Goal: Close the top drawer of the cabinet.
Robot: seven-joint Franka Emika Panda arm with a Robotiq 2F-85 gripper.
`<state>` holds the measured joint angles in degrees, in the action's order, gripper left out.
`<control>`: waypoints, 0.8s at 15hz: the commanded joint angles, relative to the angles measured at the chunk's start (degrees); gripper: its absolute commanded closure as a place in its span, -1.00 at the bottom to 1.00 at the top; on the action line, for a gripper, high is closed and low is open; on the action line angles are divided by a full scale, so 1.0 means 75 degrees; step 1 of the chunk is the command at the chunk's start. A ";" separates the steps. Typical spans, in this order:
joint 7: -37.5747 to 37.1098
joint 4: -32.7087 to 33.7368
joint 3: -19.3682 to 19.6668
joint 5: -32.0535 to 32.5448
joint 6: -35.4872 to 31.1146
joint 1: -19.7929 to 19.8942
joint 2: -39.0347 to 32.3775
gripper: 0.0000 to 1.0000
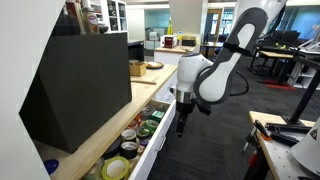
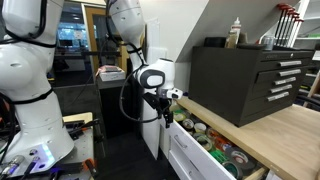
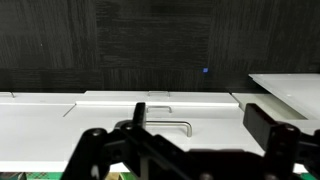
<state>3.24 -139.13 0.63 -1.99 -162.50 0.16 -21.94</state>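
Long shallow white top drawer (image 1: 158, 140) of the low white, wood-topped cabinet (image 1: 115, 122) is seen pulled well out. Black gripper (image 1: 182, 103) is held just off its front's far end, jaws spread, nothing gripped; likely placed for pushing it shut.

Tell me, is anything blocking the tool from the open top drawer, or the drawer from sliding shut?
Nothing visible. The tool hangs by the front of the top drawer; the tape rolls lie inside it.

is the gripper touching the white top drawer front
No. In both exterior views the gripper sits at the long white top drawer's front edge; a small gap shows.
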 commanded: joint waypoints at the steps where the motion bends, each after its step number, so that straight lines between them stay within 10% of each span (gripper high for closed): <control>1: -0.0058 0.0033 -0.0049 0.0082 0.0023 0.0052 -0.0018 -1.00; 12: -0.0285 0.0745 0.0002 -0.0087 -0.0467 0.0161 -0.1713 -1.00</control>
<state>2.63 -136.82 1.07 -2.22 -163.30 0.62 -29.23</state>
